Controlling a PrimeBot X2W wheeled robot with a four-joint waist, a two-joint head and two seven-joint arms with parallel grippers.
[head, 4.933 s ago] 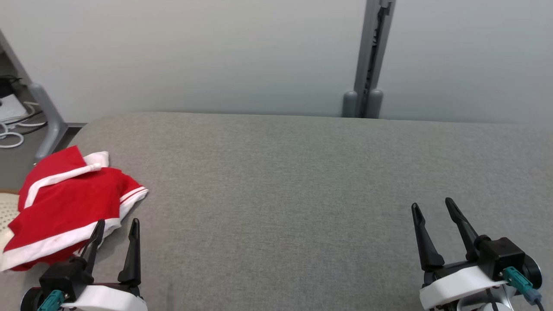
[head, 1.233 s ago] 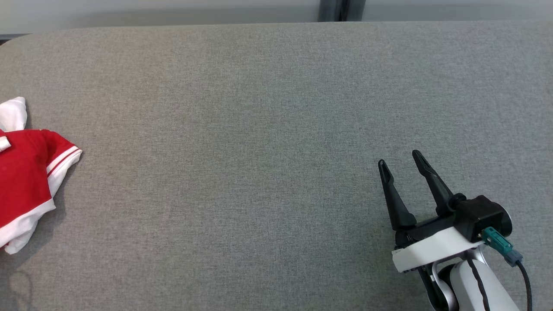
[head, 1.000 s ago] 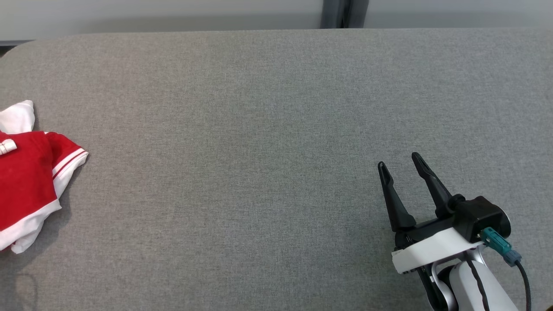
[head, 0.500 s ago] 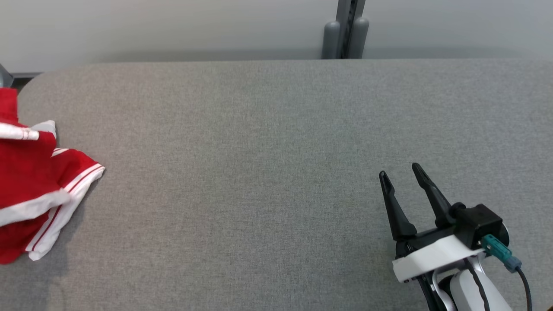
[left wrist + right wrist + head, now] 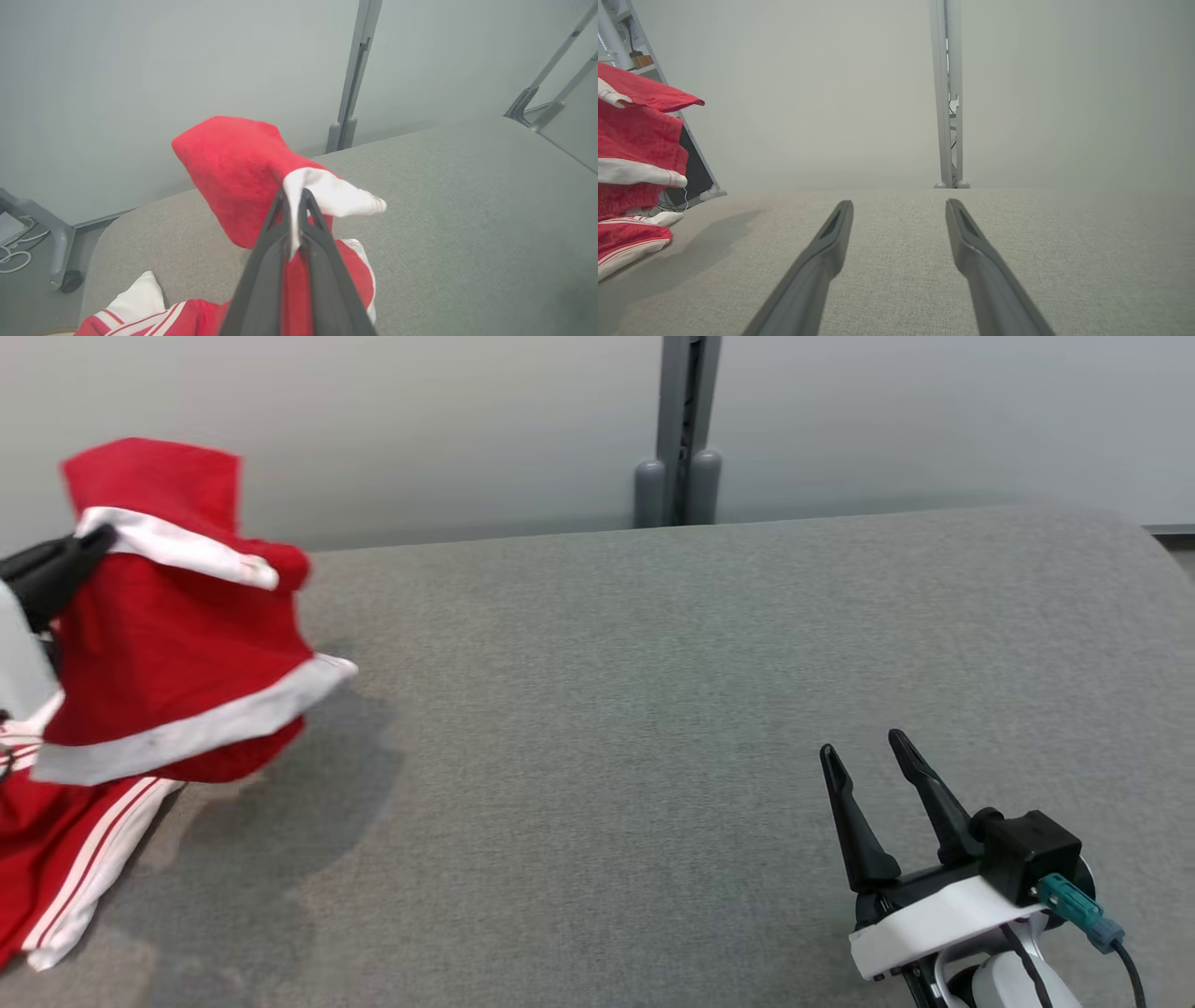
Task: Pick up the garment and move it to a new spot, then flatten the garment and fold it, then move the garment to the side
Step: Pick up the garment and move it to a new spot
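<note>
Garment (image 5: 177, 644) red, white-striped, pinched by left hand (image 5: 293, 195); right hand (image 5: 861, 745) spread.

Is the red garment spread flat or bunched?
Bunched: the garment hangs crumpled from the shut jaws of the left gripper, lower part on the table.

Black-fingered claw (image 5: 861, 745), white shell (image 5: 934, 915), teal connector (image 5: 1074, 899)

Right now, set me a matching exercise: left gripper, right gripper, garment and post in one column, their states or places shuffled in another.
1 left gripper
2 right gripper
3 garment
4 post

A open, at the right side of the table
B partly lifted, lower end lying on the table
C shut on the garment
D upright behind the table's far edge

Pairs: 1-C, 2-A, 3-B, 4-D
</note>
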